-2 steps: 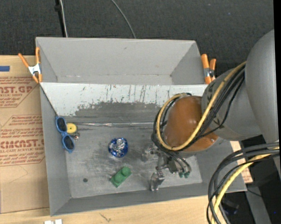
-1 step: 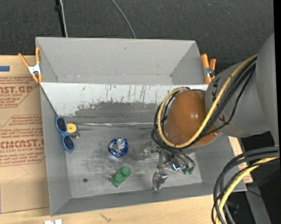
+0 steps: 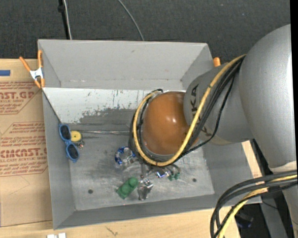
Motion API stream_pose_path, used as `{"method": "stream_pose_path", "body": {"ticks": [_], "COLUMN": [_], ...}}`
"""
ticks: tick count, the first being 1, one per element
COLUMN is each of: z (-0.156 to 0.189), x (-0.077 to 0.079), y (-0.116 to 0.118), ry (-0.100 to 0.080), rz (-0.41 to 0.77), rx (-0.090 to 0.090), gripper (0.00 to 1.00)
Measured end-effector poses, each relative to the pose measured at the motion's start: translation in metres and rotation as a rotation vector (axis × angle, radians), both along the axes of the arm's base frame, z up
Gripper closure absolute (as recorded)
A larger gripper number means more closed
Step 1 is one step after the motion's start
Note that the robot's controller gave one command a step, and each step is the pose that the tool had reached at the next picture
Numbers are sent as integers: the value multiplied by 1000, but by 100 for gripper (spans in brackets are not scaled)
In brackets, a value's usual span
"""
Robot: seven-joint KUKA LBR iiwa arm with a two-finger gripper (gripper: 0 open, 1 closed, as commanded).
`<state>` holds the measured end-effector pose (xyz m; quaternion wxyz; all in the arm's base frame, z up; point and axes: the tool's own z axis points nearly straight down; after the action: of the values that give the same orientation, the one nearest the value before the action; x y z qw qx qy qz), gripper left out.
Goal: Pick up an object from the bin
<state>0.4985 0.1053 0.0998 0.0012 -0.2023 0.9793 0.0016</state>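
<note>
My gripper (image 3: 145,186) hangs low over the bin's front middle, under the arm's orange cover. Just to its left, a small green lumpy object (image 3: 127,188) lies on the bin floor, close to the gripper or touching it. A small blue and white thing (image 3: 123,156) lies a little further back on the left. Some small blue and green bits (image 3: 167,175) sit just right of the gripper.
Blue sunglasses (image 3: 68,142) lie along the bin's left wall, with a small yellow thing (image 3: 76,136) beside them. The arm and its cables cover the bin's right half.
</note>
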Motion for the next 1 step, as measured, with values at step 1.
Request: {"method": "stream_pose_path", "body": {"ticks": [1], "z": [-27], "x": [-1], "y": [-1], "ry": [-10], "rz": [83], "rx": [0], "gripper": [0]}}
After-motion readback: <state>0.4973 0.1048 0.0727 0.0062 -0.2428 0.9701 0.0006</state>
